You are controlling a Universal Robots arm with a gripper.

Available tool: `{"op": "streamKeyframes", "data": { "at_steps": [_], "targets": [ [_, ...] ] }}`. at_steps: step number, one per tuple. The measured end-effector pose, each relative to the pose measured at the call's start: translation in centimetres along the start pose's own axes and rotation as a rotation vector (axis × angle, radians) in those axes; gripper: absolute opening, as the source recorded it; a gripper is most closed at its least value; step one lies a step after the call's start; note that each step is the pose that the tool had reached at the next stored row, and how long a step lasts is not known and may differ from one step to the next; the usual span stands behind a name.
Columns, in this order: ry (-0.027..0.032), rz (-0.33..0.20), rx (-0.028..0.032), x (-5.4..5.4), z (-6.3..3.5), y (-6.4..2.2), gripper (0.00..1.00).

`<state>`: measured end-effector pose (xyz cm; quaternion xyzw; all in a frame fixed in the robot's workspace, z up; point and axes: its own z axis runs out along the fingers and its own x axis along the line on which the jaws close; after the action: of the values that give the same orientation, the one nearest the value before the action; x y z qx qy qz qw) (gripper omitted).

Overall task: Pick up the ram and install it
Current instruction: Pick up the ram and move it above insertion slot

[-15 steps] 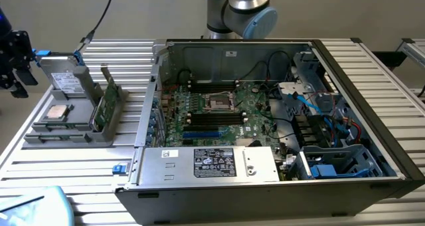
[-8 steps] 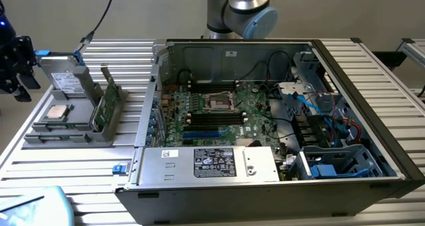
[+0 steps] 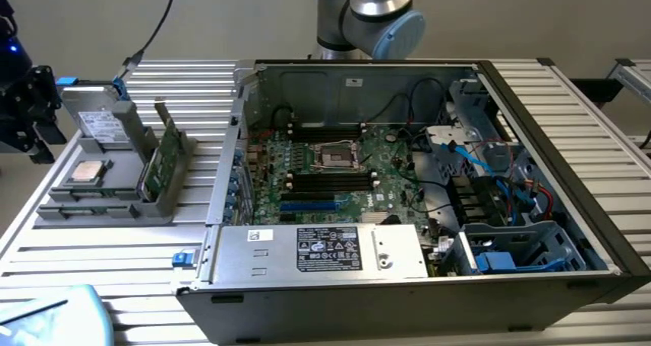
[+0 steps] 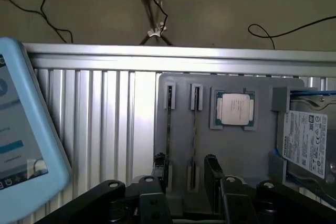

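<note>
A grey holder (image 4: 231, 150) carries two thin boards standing on edge in its slots. The strip nearer the processor (image 4: 195, 129) is probably the ram. The other strip (image 4: 168, 129) is probably a second ram stick (image 3: 161, 163), though edge-on I cannot tell for certain. My gripper (image 4: 185, 165) hangs open above the near ends of both strips, with one dark finger (image 4: 159, 163) outside each and nothing between them. In the exterior view the black gripper (image 3: 26, 121) sits at the far left, beside the holder (image 3: 91, 209).
A square silver processor (image 4: 233, 109) and a hard drive (image 4: 307, 142) also rest in the holder. The open computer case (image 3: 407, 178) lies at the exterior view's right of it, with black memory slots (image 3: 328, 181) on its board. A pale blue tablet (image 4: 21, 129) lies nearby.
</note>
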<state>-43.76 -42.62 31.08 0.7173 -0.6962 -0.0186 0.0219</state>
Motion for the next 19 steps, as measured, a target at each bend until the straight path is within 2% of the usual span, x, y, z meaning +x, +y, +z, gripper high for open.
{"op": "streamKeyframes", "data": {
  "at_steps": [5, 10, 14, 19],
  "targets": [
    [0.002, -0.033, -0.0005, 0.4, 0.89, -0.05, 0.43],
    [0.0008, -0.037, -0.0001, 1.7, 1.77, -0.5, 0.43],
    [-0.0003, -0.036, 0.0, 1.8, 2.43, -1.16, 0.43],
    [-0.0011, -0.023, -0.0002, 1.8, 3.34, -1.24, 0.43]
  ]
}}
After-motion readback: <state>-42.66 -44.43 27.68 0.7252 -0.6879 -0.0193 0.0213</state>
